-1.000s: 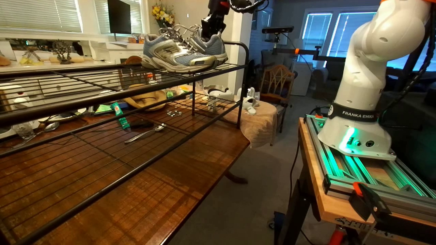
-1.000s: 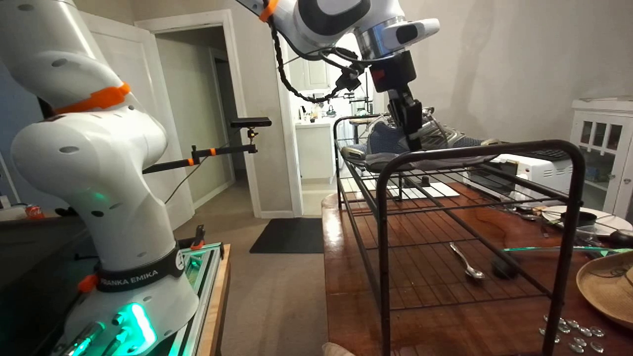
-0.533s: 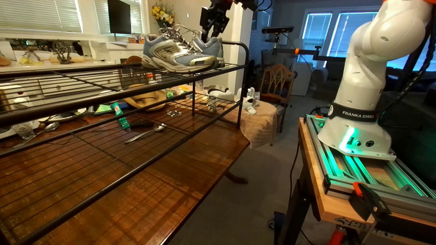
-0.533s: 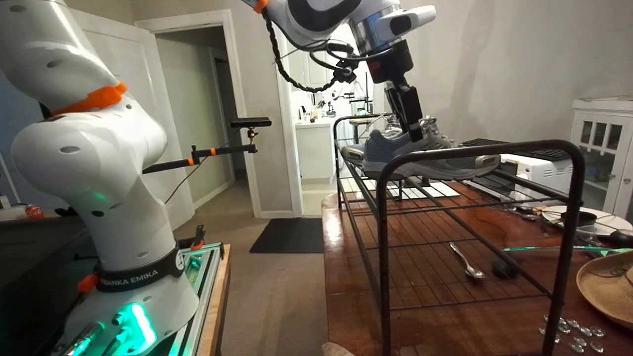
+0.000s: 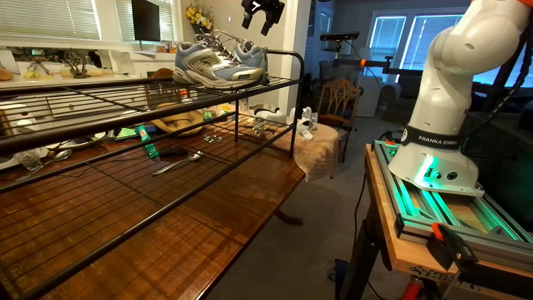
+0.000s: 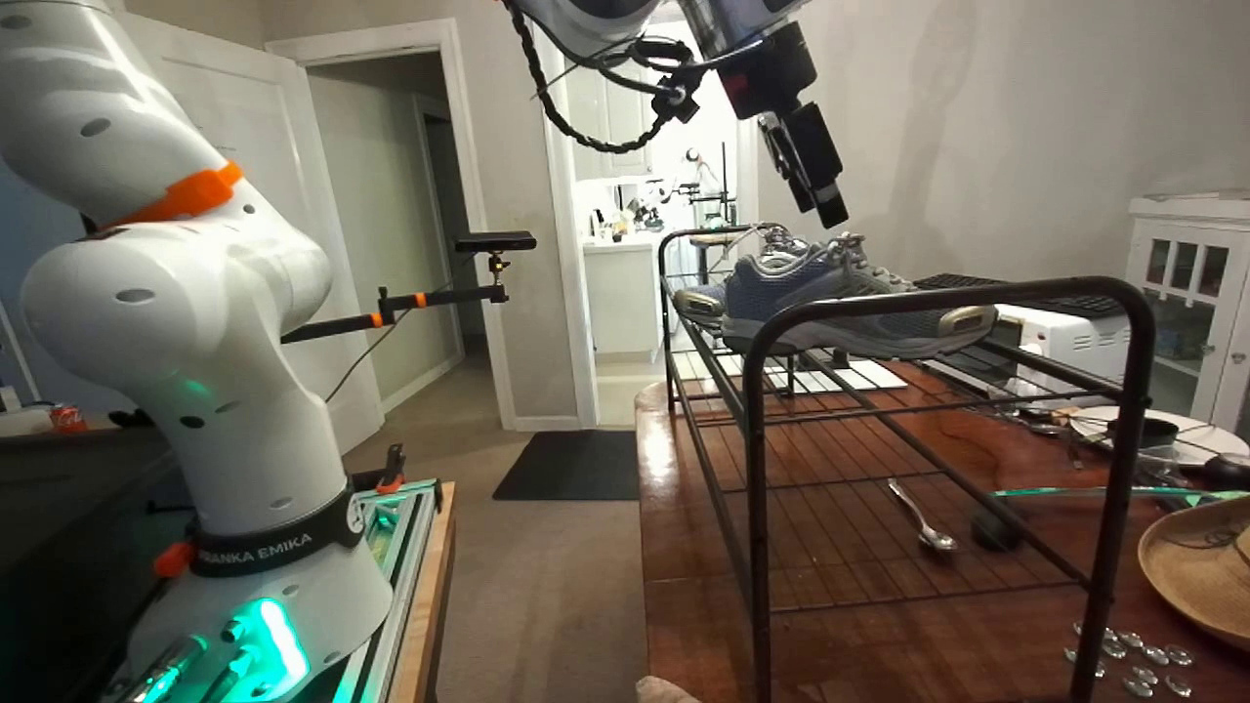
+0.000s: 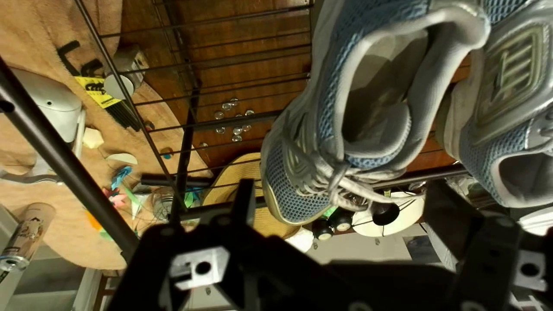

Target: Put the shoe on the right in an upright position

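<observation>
The shoe on the right, a grey-blue sneaker (image 6: 840, 303) with grey laces, rests upright on its sole on the top shelf of the black wire rack. In an exterior view its heel part (image 5: 254, 58) shows behind the twin sneaker (image 5: 216, 68), which also stands upright and hides the rest. My gripper (image 5: 256, 27) hangs above the shoe, apart from it, its jaws spread with nothing between them. In the wrist view the shoe (image 7: 319, 142) lies beyond the open fingers (image 7: 245, 201), opening facing the camera, the twin (image 7: 505, 108) to its right.
The rack's end rail (image 6: 947, 293) rises at shelf height beside the shoe. Below, the wooden table (image 5: 233, 200) carries a spoon (image 6: 923, 517), a straw hat (image 6: 1201, 566) and glass beads (image 6: 1133, 654). A white toaster oven (image 6: 1064, 342) stands behind the rack.
My gripper has opened, let go of the shoe and risen clear above it. The shoe has levelled from a tilt onto its sole, shifting slightly towards the twin.
</observation>
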Robot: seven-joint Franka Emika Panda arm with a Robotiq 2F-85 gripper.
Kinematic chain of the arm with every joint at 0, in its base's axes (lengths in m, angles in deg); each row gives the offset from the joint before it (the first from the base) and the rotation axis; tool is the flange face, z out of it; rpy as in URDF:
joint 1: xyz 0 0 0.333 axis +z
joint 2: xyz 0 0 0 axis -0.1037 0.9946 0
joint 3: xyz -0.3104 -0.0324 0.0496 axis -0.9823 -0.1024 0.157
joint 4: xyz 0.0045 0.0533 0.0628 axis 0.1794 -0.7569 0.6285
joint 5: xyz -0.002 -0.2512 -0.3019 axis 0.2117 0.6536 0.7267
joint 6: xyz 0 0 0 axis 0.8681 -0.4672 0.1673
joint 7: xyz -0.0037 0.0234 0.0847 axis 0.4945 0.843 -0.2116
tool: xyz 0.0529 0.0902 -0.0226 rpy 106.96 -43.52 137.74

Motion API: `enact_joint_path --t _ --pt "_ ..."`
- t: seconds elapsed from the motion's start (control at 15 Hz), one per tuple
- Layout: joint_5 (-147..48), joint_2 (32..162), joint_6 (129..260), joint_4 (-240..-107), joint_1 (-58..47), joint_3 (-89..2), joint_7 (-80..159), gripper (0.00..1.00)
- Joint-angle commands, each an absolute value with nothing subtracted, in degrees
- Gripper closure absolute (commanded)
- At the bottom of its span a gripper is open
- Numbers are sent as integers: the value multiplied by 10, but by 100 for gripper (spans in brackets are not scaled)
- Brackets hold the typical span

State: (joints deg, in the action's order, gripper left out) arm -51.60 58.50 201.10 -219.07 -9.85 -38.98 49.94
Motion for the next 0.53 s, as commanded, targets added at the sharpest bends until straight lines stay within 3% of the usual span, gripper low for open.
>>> enact_joint_path --t 0.0,0.47 --pt "-539 571 1963 -2175 -97 -392 505 0" --pt "-588 544 1870 -2150 -84 -406 476 0"
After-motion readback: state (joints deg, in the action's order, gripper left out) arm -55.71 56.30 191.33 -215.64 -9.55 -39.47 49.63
